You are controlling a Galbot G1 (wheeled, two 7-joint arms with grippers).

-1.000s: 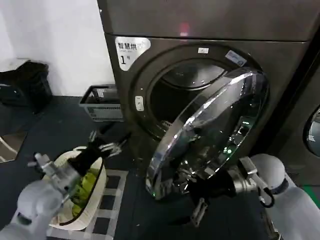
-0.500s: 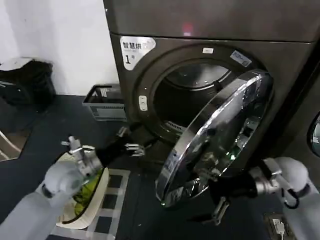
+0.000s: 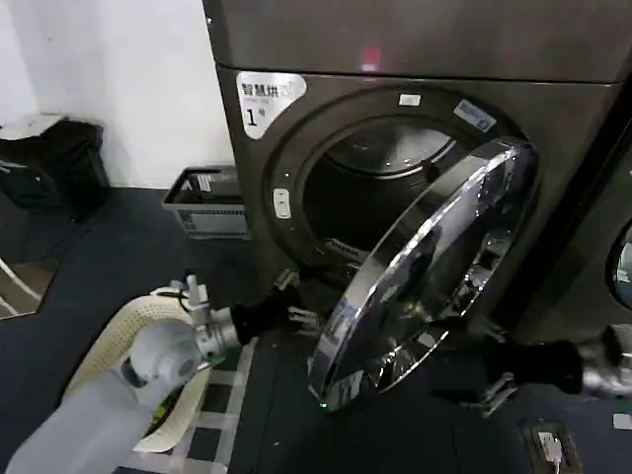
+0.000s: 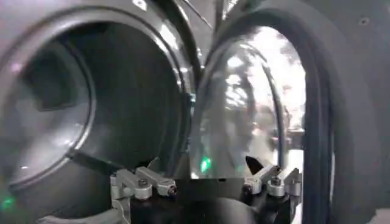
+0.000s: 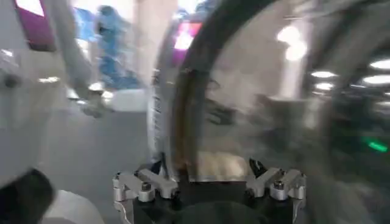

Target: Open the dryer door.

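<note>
The door is standing partly open, hinged on the dryer's right, chrome face angling out toward your left, long axis tilting upward. Your left gripper, fingers spread and empty, is hovering just inside its free edge; your right gripper, also spread and empty, is waiting behind it. Risk: the door swinging back onto the left fingers.

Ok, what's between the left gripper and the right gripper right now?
In the head view, the swung-open dryer door hangs between them: left gripper on its drum side, right gripper on its outer side.
</note>
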